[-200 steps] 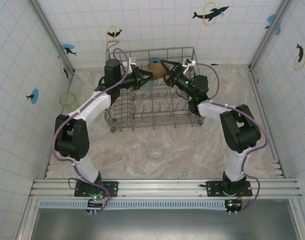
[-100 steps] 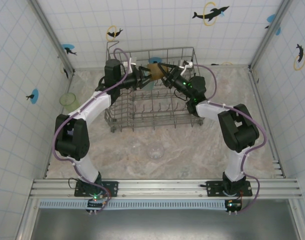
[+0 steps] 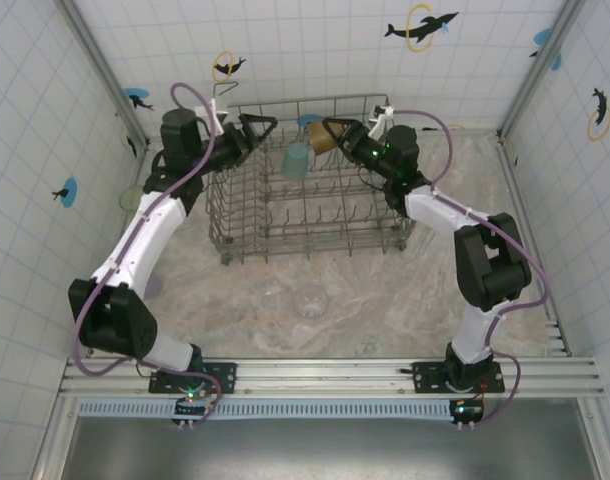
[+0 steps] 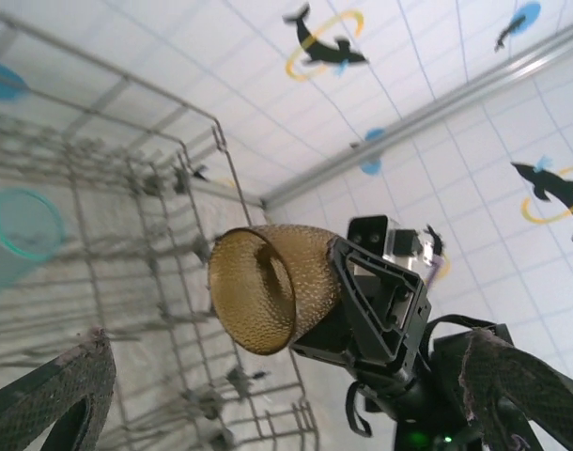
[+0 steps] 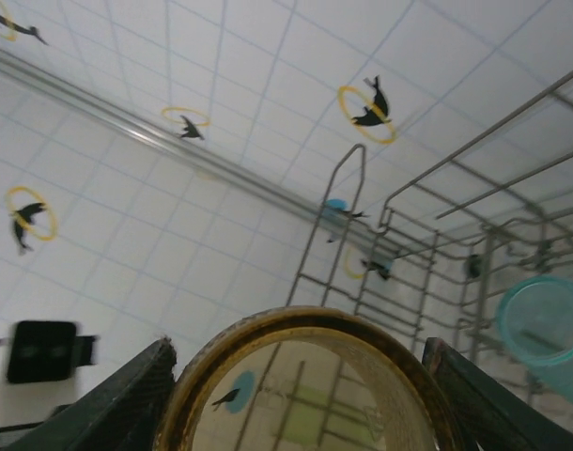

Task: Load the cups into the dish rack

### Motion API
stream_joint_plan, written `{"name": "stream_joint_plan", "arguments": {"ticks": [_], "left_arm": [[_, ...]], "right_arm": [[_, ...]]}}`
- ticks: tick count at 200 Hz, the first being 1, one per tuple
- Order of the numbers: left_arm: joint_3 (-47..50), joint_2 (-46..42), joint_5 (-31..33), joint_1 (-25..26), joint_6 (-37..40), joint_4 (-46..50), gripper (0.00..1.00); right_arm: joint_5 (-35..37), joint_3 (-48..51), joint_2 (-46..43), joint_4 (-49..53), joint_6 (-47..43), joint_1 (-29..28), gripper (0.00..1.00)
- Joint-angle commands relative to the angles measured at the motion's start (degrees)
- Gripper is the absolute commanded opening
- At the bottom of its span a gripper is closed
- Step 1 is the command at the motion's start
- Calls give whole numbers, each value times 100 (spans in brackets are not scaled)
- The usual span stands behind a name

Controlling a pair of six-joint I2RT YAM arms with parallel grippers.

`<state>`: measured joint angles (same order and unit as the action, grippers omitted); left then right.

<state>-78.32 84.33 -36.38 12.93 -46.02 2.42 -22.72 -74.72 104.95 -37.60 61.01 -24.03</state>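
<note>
Right claw (image 3: pixel 334 131): pinching the amber-brown translucent plastic cup (image 3: pixel 320 141).
Left claw (image 3: pixel 262 127): spread wide, at 9 o'clock of that cup, apart from it.
Cup's place: over the grey wire dish rack (image 3: pixel 285 228), at its 12 o'clock edge.

Cups and a grey wire dish rack, with one cup held above it.
The amber cup (image 3: pixel 316 143) lies tipped on its side over the far edge of the dish rack (image 3: pixel 315 238), clamped in the right gripper (image 3: pixel 333 133). A teal cup (image 3: pixel 296 160) sits inside the rack near its far side. A clear cup (image 3: pixel 311 300) stands on the table in front of the rack, and a light green cup (image 3: pixel 132 199) stands by the left wall.
</note>
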Motion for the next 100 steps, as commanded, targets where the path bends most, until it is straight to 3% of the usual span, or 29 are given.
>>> {"name": "stream_joint_plan", "arguments": {"ticks": [1, 57, 100], "left_arm": [[-115, -270, 867, -174, 928, 1034, 97], [146, -784, 2421, -301, 2067, 2006, 97], [1050, -1331, 3328, -300, 2379, 2018, 97]], "right_arm": [[645, -596, -146, 1474, -1446, -6, 43], [1594, -1438, 313, 2671, -2763, -55, 43], [2312, -1967, 821, 3484, -3513, -132, 43]]}}
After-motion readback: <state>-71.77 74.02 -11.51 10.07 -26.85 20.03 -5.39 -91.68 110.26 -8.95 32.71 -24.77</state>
